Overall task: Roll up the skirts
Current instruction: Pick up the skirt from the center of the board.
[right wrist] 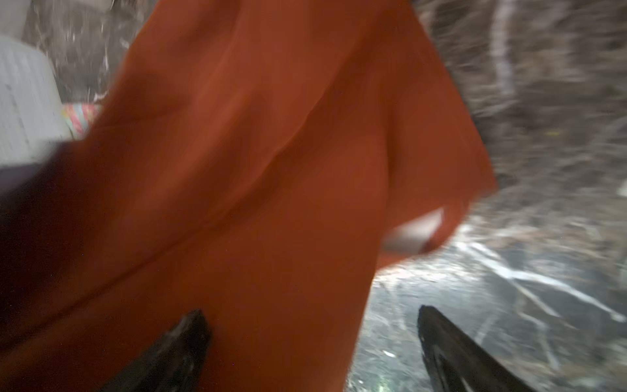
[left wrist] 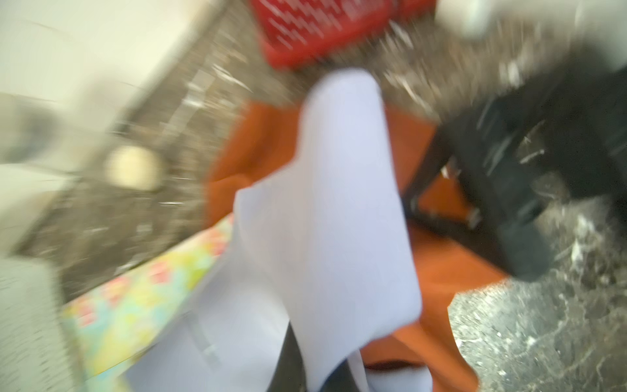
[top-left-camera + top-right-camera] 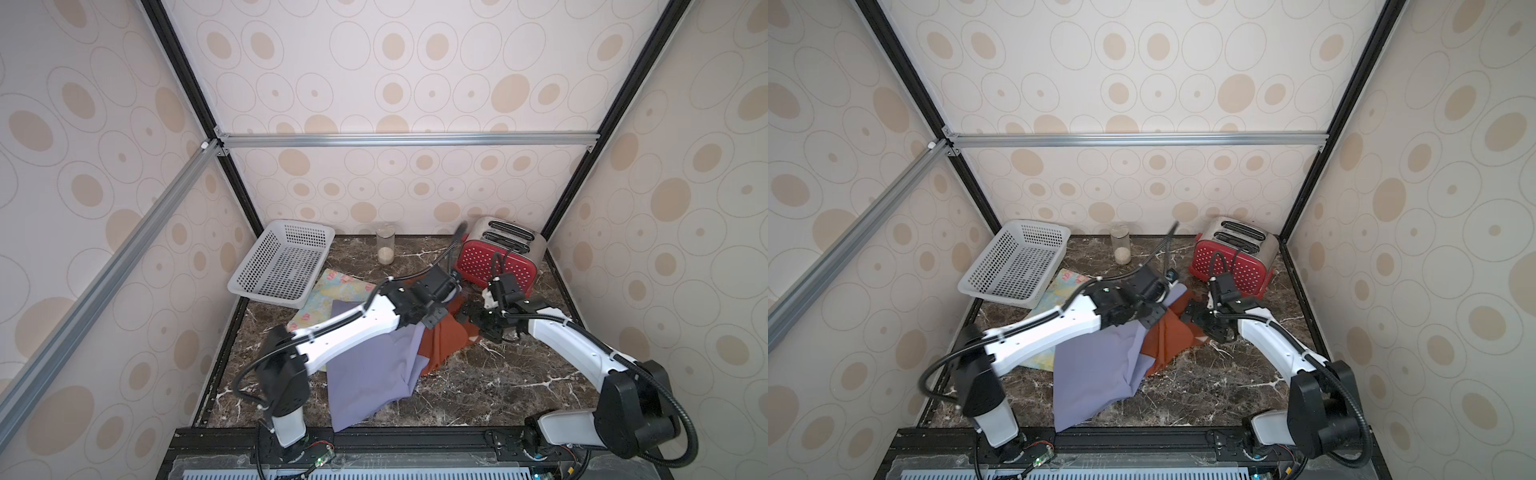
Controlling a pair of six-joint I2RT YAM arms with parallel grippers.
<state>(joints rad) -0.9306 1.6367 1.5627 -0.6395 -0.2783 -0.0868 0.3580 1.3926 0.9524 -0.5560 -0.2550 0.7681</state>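
The lavender-purple skirt (image 3: 370,374) (image 3: 1096,374) hangs from my left gripper (image 3: 433,321) (image 3: 1152,320), which is shut on its upper edge and holds it off the marble. In the blurred left wrist view the lavender cloth (image 2: 339,203) runs between the dark jaws of my left gripper (image 2: 315,373). The rust-orange skirt (image 3: 444,340) (image 3: 1167,340) (image 1: 271,169) lies partly under it. My right gripper (image 3: 471,318) (image 3: 1202,321) (image 1: 310,314) stands open over the orange skirt's edge. The floral skirt (image 3: 345,286) (image 3: 1061,291) (image 2: 135,305) lies flat by the basket.
A white perforated basket (image 3: 282,262) (image 3: 1017,262) stands at the back left. A glass jar (image 3: 385,248) is at the back middle. A red toaster (image 3: 498,257) (image 3: 1233,257) sits at the back right, close behind the right gripper. The tabletop (image 3: 498,386) is dark marble.
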